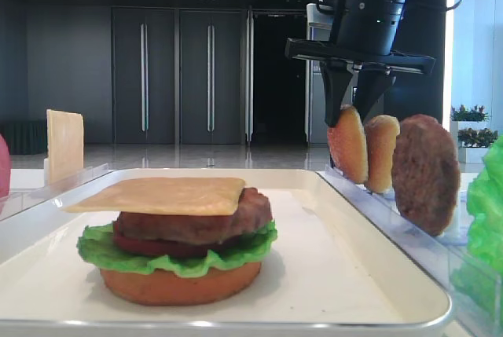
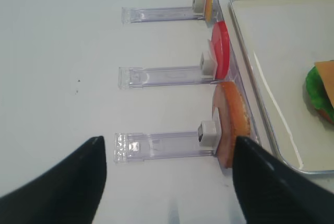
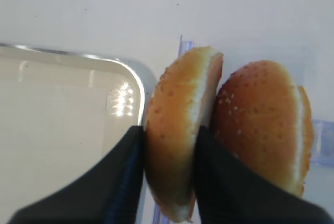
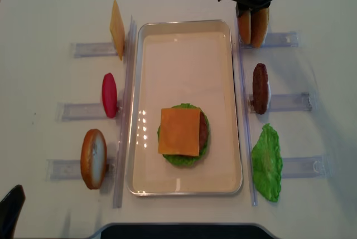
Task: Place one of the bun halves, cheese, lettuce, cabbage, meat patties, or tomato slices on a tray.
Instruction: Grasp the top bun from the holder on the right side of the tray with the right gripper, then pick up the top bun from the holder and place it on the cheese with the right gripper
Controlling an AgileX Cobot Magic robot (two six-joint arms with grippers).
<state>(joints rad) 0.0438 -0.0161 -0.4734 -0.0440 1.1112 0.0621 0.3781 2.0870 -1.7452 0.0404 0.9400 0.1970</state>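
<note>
On the large white rectangular tray (image 4: 146,38) with the raised rim, a burger stack is already most of the way built: flat orange-brown bottom bun, ruffled green lettuce (image 1: 177,257), a dark-red tomato slice, a brown meat patty and a pale yellow square cheese slice (image 4: 179,131) on top. Looks like only the lid is missing, so the step in hand is grabbing a top bun. Over at the far right clear plastic rack, the right arm points down at a tilt, and its black right gripper (image 3: 168,151) is clamped on the domed golden sesame bun half (image 3: 180,130) nearest the tray, one finger on each face. Next move probably calls for a straight lift clear of the neighbouring bun (image 3: 266,125), then a swing over the stack. The left gripper (image 2: 167,172) just hovers with jaws wide apart, holding nothing.
</note>
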